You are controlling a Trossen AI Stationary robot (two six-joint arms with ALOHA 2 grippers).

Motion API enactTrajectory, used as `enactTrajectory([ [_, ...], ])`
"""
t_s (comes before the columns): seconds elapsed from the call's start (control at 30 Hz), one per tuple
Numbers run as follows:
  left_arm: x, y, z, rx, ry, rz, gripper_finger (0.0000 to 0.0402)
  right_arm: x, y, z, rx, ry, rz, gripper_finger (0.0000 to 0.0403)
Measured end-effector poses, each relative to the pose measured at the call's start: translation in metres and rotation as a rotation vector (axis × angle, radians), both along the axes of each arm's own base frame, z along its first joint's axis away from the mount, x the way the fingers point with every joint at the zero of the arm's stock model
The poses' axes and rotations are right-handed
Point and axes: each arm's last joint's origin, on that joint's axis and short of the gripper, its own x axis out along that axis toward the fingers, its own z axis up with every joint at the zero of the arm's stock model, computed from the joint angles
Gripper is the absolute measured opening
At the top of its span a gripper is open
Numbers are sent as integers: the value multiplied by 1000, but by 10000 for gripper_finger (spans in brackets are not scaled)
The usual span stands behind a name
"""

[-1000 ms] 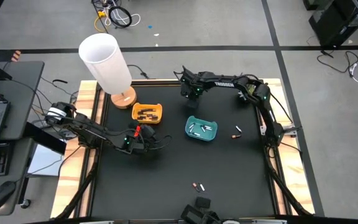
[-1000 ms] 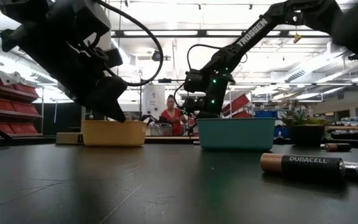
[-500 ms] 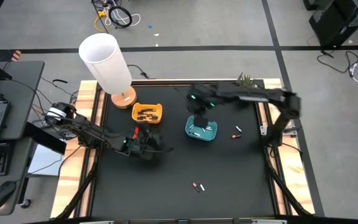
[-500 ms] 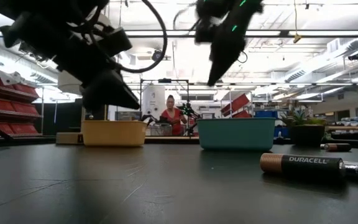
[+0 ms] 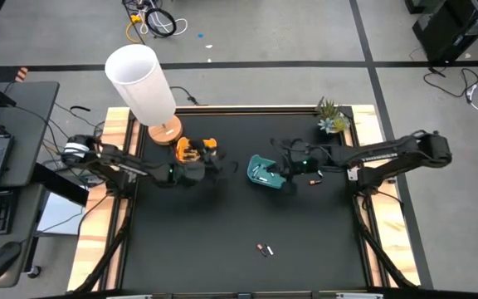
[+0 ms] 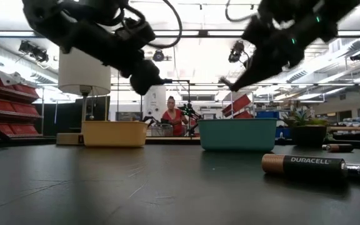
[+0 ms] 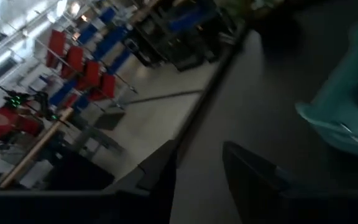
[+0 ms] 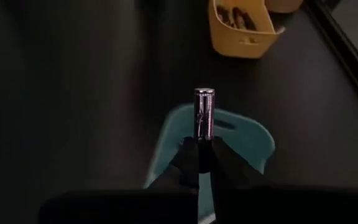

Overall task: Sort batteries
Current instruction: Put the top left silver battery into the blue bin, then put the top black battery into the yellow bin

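Two bins: yellow tray took dark batteries, teal tray the pale ones.
Right gripper: pinched a silver battery above the teal tray, presumably for dropping.
Left gripper: beside the yellow tray; couldn't tell its jaws.
Leftovers: two batteries waited near the front edge.
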Motion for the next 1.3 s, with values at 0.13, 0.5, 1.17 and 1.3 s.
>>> enactTrajectory([
  [0.13, 3, 22, 11, 39, -70, -6, 146, -13, -13, -22, -43, -44, 18, 10],
  [0.5, -1, 64, 27, 55, -243, -1, 146, -27, -42, -36, 53, -137, 127, 11],
  [1.17, -7, 93, 34, -41, -422, -120, 146, -47, -76, -38, 401, -131, 19, 139],
  [1.3, -5, 90, 31, -66, -388, -215, 146, -48, -78, -25, 403, 18, -192, 159],
])
